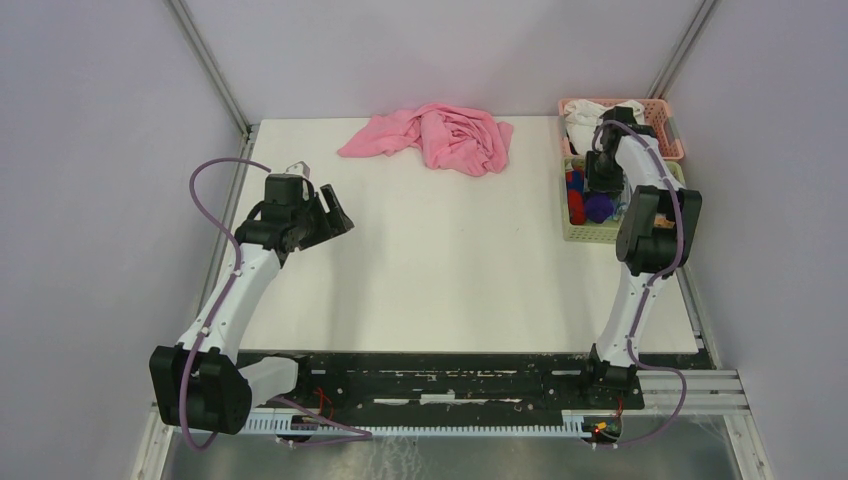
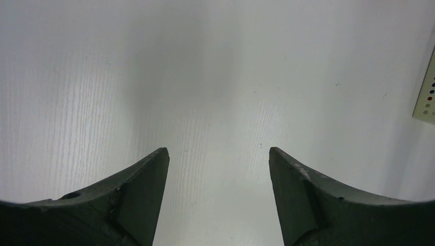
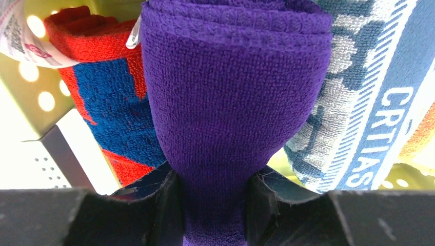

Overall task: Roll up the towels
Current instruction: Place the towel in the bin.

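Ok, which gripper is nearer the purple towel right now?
Right. The right gripper is clamped on the purple towel inside the green basket. The left gripper hangs open over the table near its left edge, well away from the towel.

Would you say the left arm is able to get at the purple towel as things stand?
Probably not. The left gripper hangs open at the left side of the table; the purple towel sits in the basket at the right edge, with the right gripper shut on it.
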`<state>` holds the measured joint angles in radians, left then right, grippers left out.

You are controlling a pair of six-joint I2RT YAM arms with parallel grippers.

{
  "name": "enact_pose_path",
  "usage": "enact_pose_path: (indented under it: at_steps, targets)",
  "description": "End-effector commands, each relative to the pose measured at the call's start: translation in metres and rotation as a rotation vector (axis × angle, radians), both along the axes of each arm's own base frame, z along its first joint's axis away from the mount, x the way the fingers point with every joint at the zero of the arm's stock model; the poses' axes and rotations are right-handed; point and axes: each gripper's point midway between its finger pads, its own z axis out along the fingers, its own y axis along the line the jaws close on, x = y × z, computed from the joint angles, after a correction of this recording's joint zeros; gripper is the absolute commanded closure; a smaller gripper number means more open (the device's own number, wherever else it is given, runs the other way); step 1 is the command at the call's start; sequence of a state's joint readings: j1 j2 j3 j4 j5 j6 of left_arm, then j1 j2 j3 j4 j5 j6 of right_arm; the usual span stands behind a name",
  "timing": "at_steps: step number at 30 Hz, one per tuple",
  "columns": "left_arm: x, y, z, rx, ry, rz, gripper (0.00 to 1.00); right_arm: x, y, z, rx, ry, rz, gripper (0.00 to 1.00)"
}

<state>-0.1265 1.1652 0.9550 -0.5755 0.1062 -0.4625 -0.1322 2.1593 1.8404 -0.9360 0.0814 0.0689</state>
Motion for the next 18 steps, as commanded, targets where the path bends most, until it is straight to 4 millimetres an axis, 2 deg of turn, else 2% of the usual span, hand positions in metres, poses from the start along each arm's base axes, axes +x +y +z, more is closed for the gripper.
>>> enact_pose_path:
  at_steps: [1, 5, 9, 18]
  targets:
    - [0.003, 0.004, 0.003, 0.043, -0.030, -0.029, 0.21, -0.004, 0.026, -0.003, 0.110, -0.006, -0.007, 0.67]
    - [0.003, 0.004, 0.002, 0.044, -0.029, -0.028, 0.21, 0.000, 0.028, 0.017, 0.122, -0.051, -0.016, 0.55]
    - [0.003, 0.005, 0.003, 0.045, -0.030, -0.027, 0.21, 0.000, 0.029, 0.030, 0.121, -0.079, -0.013, 0.47]
    - [0.003, 0.005, 0.003, 0.045, -0.031, -0.026, 0.21, -0.008, 0.027, 0.040, 0.110, -0.092, -0.018, 0.37]
